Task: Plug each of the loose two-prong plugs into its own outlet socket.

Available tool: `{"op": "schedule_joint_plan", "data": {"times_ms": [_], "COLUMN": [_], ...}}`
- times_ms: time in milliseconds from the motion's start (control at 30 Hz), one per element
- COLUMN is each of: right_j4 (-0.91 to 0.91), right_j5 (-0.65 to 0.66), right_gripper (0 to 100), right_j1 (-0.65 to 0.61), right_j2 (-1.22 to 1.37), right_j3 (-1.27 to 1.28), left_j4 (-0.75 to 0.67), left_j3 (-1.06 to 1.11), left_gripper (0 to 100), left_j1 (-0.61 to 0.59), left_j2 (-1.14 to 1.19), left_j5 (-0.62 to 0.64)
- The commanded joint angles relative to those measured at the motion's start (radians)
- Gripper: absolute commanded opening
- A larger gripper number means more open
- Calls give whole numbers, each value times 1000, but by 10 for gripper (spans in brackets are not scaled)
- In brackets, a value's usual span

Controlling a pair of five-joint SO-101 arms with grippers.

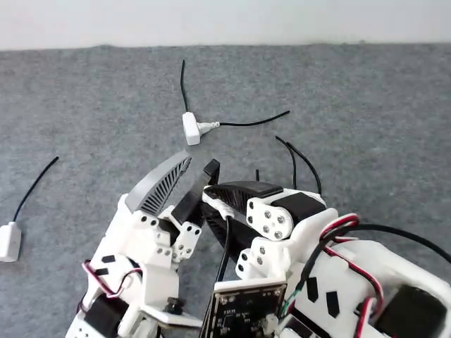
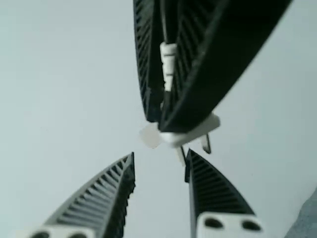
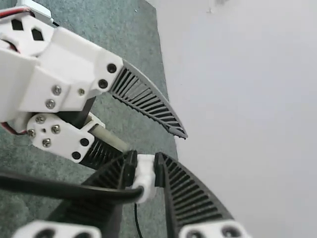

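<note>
The right gripper (image 3: 144, 159) is clamped on a white plug (image 3: 142, 174), pinching its body between two black ribbed fingers. The plug's cord (image 2: 167, 59) runs back between them. The plug's two prongs (image 2: 206, 144) stick out past the fingertips. The left gripper (image 2: 158, 166) is partly open and holds nothing. Its tips point at the held plug, one tip just beside a prong. Both grippers meet close together over the grey mat (image 1: 366, 105). Farther out on the mat lies a second plug (image 1: 191, 128) with a thin black cord. An outlet socket (image 1: 9, 241) rests at the far left, well apart from the plugs.
</note>
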Motion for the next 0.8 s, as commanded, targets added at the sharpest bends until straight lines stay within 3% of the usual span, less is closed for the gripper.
{"op": "schedule_joint_plan", "data": {"times_ms": [0,767], "right_j4": [-25,-154], "right_j5": [-14,-12], "right_gripper": [9,9], "right_j1": [4,-44], "right_j2": [-7,-5], "right_j3": [-43,138], "left_j4": [-11,-9], "left_j3": [15,-50], "left_gripper": [160,160], "left_j1": [-3,-5], "left_j2": [-18,-18], "left_j5": [-3,49]}}
